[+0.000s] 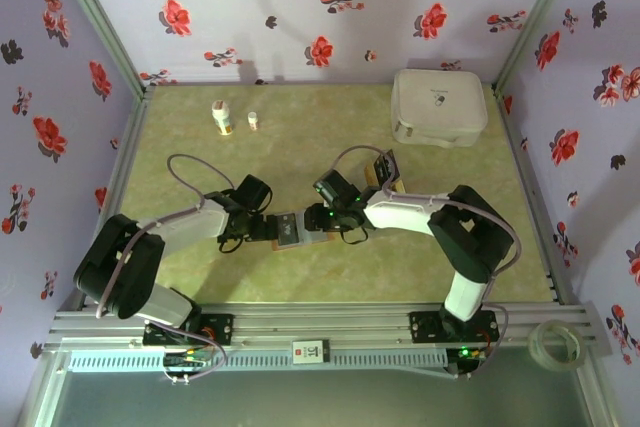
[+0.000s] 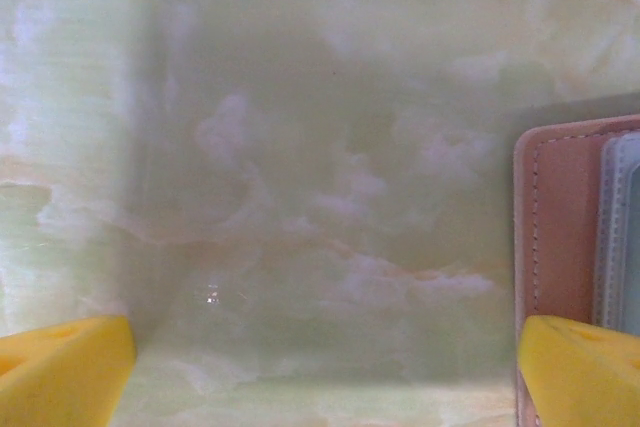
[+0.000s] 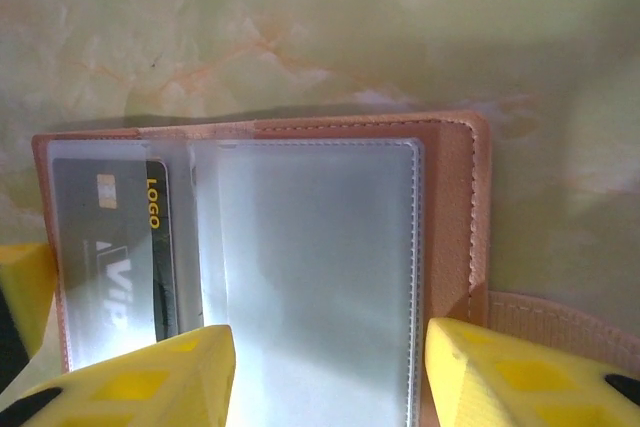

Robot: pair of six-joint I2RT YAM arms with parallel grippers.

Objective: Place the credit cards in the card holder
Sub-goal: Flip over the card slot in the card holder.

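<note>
The card holder (image 1: 290, 232) lies open on the green table between my two grippers. In the right wrist view the card holder (image 3: 310, 247) shows its pale clear sleeves inside a reddish-brown leather rim. A black credit card (image 3: 110, 247) printed "LOGO" sits in the left sleeve. My right gripper (image 3: 330, 377) hovers over the right sleeve, jaws apart, gripping nothing. My left gripper (image 2: 320, 377) is wide open, and its right fingertip (image 2: 580, 367) lies over the card holder's (image 2: 560, 227) leather edge. More black credit cards (image 1: 385, 172) sit in a small tan stand behind the right gripper (image 1: 322, 219). The left gripper (image 1: 262, 227) is at the holder's left side.
A large white rounded case (image 1: 438, 107) stands at the back right. Two small bottles (image 1: 222, 117) (image 1: 253, 120) stand at the back left. Floral walls close in the table on three sides. A tape roll (image 1: 555, 342) lies outside the front rail.
</note>
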